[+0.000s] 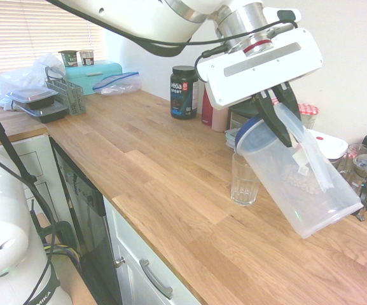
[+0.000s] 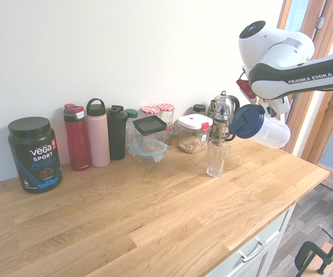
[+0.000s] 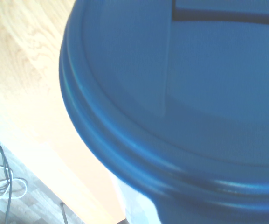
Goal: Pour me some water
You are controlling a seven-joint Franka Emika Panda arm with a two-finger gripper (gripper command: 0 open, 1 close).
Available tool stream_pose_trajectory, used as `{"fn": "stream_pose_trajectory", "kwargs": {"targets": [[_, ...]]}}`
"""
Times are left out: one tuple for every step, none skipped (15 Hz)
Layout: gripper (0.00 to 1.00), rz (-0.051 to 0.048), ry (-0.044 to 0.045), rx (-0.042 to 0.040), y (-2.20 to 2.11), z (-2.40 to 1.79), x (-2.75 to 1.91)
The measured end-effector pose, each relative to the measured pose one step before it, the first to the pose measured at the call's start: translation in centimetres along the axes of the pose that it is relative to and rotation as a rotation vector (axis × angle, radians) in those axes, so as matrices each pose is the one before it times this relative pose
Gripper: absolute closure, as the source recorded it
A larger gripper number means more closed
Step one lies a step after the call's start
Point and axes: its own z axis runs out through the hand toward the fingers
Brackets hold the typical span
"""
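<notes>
My gripper (image 1: 283, 117) is shut on the handle of a clear plastic pitcher (image 1: 304, 181) with a blue lid (image 2: 247, 120). I hold the pitcher in the air, tipped steeply, with its lidded mouth just above and beside a clear drinking glass (image 1: 244, 180) that stands upright on the wooden counter (image 1: 170, 184). The glass (image 2: 217, 157) looks empty and I see no water in the pitcher (image 2: 270, 131). In the wrist view the blue lid (image 3: 181, 93) fills most of the picture.
Along the wall stand a black Vega tub (image 2: 34, 153), a red bottle (image 2: 76, 137), a pink bottle (image 2: 97, 133), a black bottle (image 2: 117, 132), food containers (image 2: 193, 133), jars and a French press (image 2: 221, 115). A teal box (image 1: 94, 75) and trays sit far down the counter.
</notes>
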Motion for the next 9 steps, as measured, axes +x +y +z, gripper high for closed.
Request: {"fn": "stream_pose_trajectory", "kwargs": {"targets": [[1.00, -0.00312, -0.00475, -0.00096, -0.393, 0.213, 0.056], [1.00, -0.00103, -0.00484, 0.00162, -0.405, 0.281, 0.044], [1.00, 0.00656, -0.00175, 0.00076, -0.113, 0.102, 0.001], [1.00, 0.00781, 0.00076, 0.00090, 0.076, 0.028, -0.061], [1.00, 0.00921, 0.00151, 0.00534, 0.249, 0.118, -0.223], [1.00, 0.01631, 0.00394, 0.00893, 0.480, 0.064, -0.508], [1.00, 0.02315, 0.00899, 0.01310, 0.738, -0.069, -0.841], [1.00, 0.03550, 0.01932, 0.03002, 0.947, -0.205, -1.232], [1.00, 0.03600, 0.02662, 0.04543, 0.977, -0.278, -1.652]]}}
